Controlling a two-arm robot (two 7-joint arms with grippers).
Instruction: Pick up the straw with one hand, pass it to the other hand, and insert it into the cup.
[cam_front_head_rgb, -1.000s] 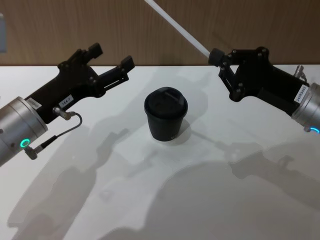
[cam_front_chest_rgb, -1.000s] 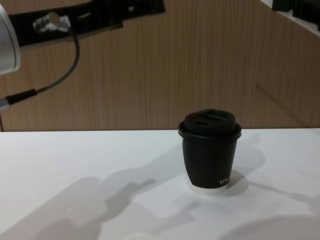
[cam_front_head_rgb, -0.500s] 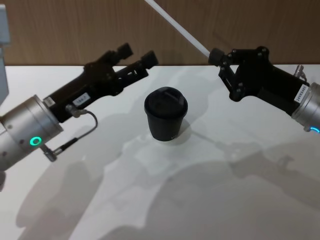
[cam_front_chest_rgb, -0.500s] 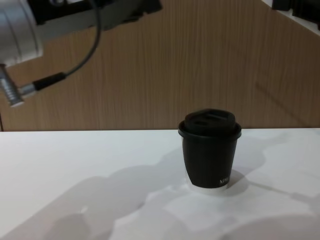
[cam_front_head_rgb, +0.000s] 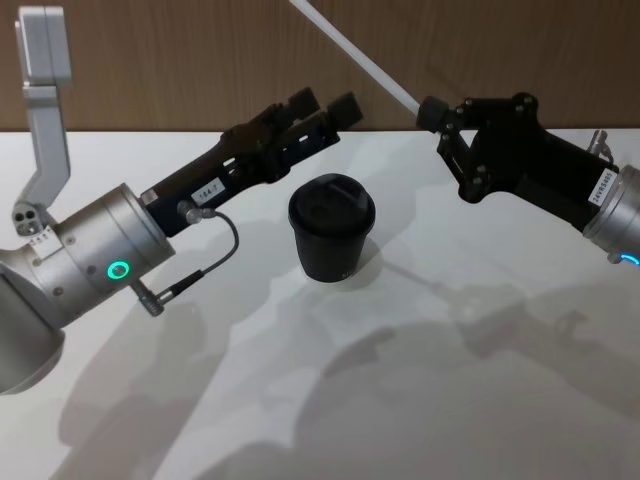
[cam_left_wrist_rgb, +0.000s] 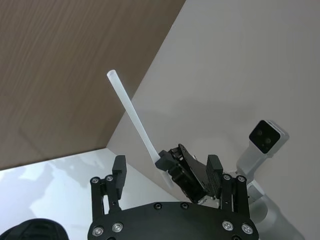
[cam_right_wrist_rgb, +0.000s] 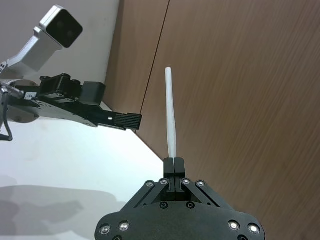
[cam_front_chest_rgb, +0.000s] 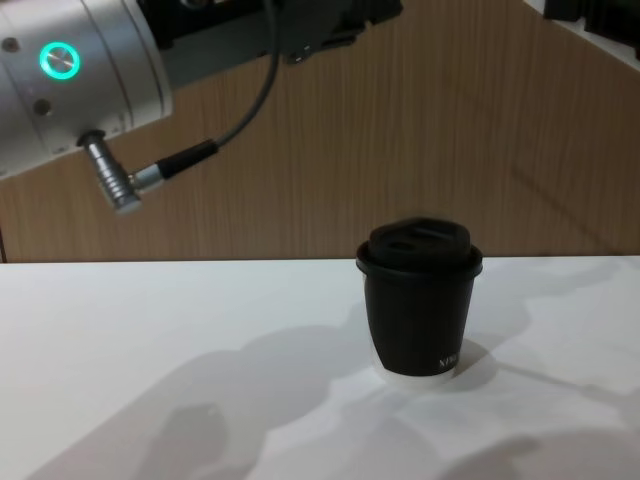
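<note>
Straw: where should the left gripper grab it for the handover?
Grip the straw on its bare mid-shaft, above the right gripper, which pinches its lower end. Bring the left gripper in from the robot's left, open fingers straddling the slanted tube crosswise.

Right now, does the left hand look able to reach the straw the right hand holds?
Probably yes. The left hand is open, raised near the cup, and most of the straw juts free of the shut right hand, with nothing between.

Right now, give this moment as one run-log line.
right gripper shut on straw | left gripper open, short of straw | cup upright, lid on
</note>
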